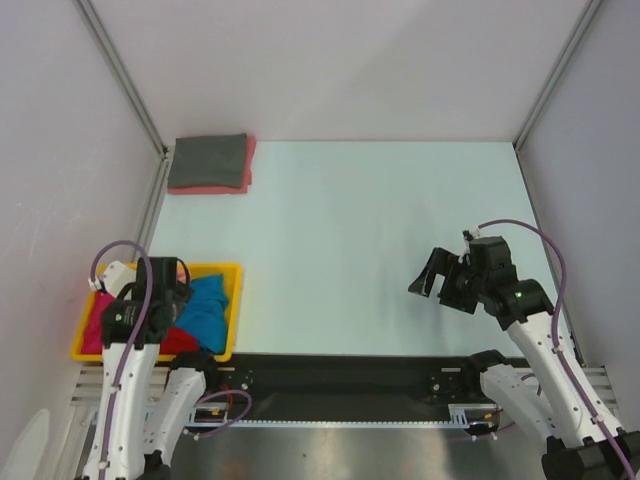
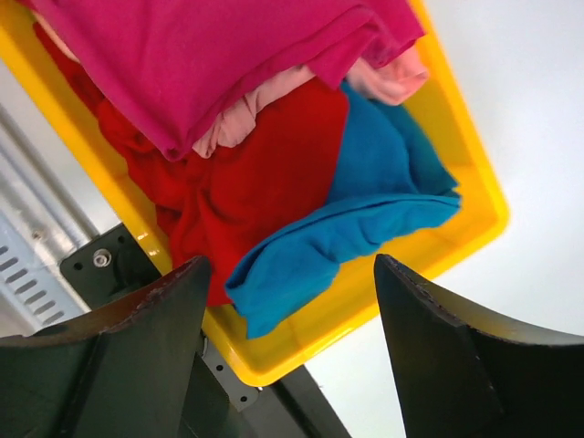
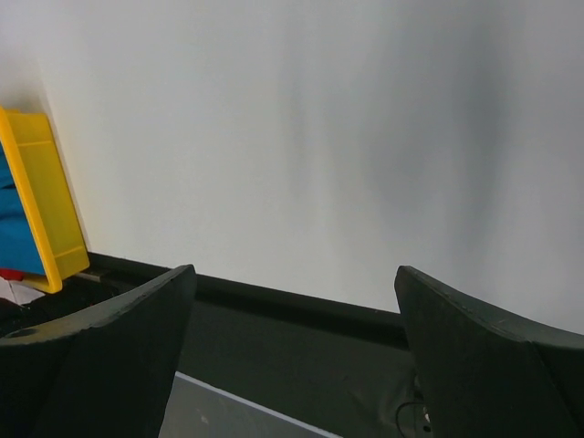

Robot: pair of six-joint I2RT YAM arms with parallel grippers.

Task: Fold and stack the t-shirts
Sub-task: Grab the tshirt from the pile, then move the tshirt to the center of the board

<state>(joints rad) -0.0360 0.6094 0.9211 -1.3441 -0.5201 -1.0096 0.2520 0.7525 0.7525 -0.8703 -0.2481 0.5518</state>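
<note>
top external: folded dark grey t-shirt point(image 1: 208, 160), long axis left-right; both jaws wide

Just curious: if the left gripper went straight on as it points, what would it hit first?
Probably the blue t-shirt at the rim of the yellow bin, though depth is unclear.

A robotics lab cell: white panel walls point(image 1: 350, 60) on aluminium posts point(image 1: 120, 72) box in a pale table point(image 1: 350, 230), cabled left arm point(image 1: 122, 375) and right arm point(image 1: 545, 345) bolted at its edge.
</note>
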